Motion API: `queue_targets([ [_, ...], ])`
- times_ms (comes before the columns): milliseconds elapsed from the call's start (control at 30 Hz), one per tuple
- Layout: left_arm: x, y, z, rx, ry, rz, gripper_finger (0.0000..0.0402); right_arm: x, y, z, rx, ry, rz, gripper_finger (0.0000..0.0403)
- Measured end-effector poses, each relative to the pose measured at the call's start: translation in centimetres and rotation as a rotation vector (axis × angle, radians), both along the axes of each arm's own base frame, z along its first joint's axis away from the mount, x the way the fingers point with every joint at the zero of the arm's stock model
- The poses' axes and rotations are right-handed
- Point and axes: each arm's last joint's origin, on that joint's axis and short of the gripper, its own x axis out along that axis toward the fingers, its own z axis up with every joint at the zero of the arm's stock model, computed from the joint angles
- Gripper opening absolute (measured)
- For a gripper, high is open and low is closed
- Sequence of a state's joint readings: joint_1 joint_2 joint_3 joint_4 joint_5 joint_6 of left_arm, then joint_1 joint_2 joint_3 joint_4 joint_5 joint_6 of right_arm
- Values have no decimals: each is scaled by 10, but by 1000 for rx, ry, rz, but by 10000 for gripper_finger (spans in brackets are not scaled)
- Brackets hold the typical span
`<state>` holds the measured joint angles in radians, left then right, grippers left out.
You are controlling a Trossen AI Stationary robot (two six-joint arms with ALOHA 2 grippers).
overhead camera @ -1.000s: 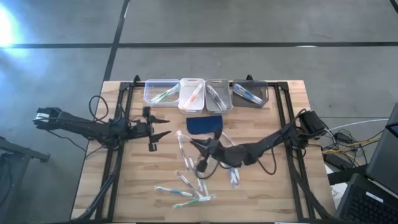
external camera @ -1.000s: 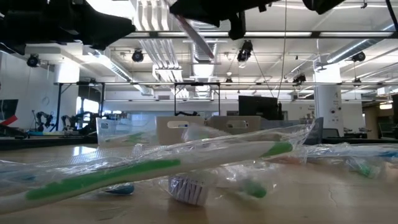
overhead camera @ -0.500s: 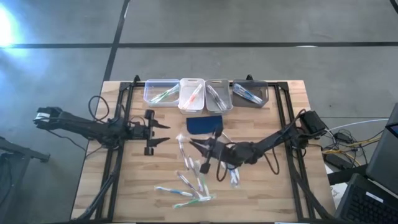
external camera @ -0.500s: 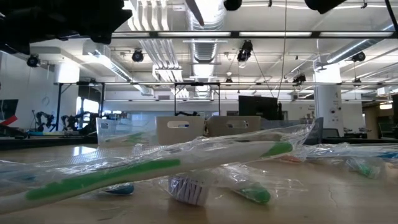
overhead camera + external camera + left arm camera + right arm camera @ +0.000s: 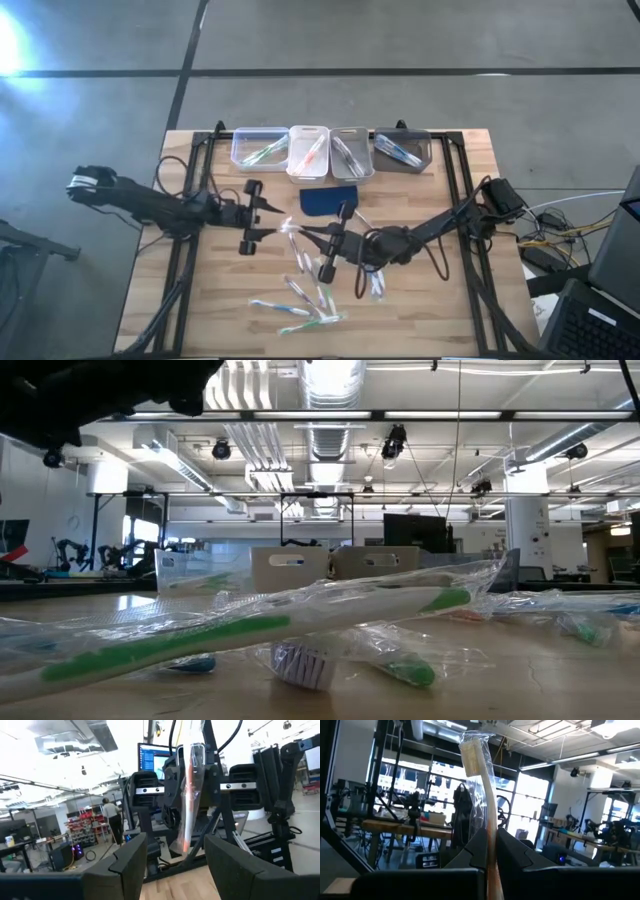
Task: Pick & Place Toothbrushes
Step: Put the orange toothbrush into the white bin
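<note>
Our right gripper [image 5: 490, 851] has its two dark fingers [image 5: 470, 851] pressed together on the handle of a wrapped orange-accented toothbrush [image 5: 481, 785], which stands up out of the grip with its bristle head topmost, so that most of the length is free for another gripper to take. In the high view we place this gripper [image 5: 303, 232] above the middle of the wooden table [image 5: 470, 320], just in front of the dark blue pad [image 5: 328, 199]. Our left gripper [image 5: 175, 865] faces it from close by with fingers [image 5: 127, 857] apart and nothing between them; the held toothbrush [image 5: 190, 795] hangs directly ahead of the gap, which we judge to be alignment for a handover. In the high view the left gripper [image 5: 268, 218] sits just beside the right one. The remaining toothbrushes [image 5: 300, 310] lie loose in clear wrappers on the near part of the table, well apart from the row of four bins [image 5: 332, 152] along the far edge, each of which already holds a few. We judge the bins to be the sorting destinations, likely by accent colour.
</note>
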<state>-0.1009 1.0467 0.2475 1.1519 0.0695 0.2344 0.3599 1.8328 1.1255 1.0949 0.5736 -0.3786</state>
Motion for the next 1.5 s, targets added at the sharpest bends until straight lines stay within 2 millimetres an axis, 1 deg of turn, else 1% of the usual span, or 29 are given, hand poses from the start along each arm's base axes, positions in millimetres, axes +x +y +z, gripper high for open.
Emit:
queue_targets([
  [267,42,-5,6,14,63,-22,202,0,0,-2,-8,12,-1,13],
  [467,64,-9,14,37,59,-91,202,0,0,-3,-21,17,-6,13],
  [633,75,-11,18,45,59,-114,202,0,0,-3,-23,21,-6,13],
  [900,81,-12,25,44,45,-112,198,0,0,-3,-21,24,-5,13],
  [967,83,-12,24,45,66,-111,186,0,0,-3,-21,24,-5,13],
  [1033,86,-12,23,46,96,-111,164,0,0,-3,-21,24,-5,13],
  [1267,88,-12,22,54,128,-114,54,0,0,-4,-21,25,-5,13],
  [1333,88,-12,22,57,127,-115,28,0,0,-4,-18,24,-4,13],
  [1500,88,-12,22,51,130,-117,26,0,0,-4,-20,27,-5,13],
])
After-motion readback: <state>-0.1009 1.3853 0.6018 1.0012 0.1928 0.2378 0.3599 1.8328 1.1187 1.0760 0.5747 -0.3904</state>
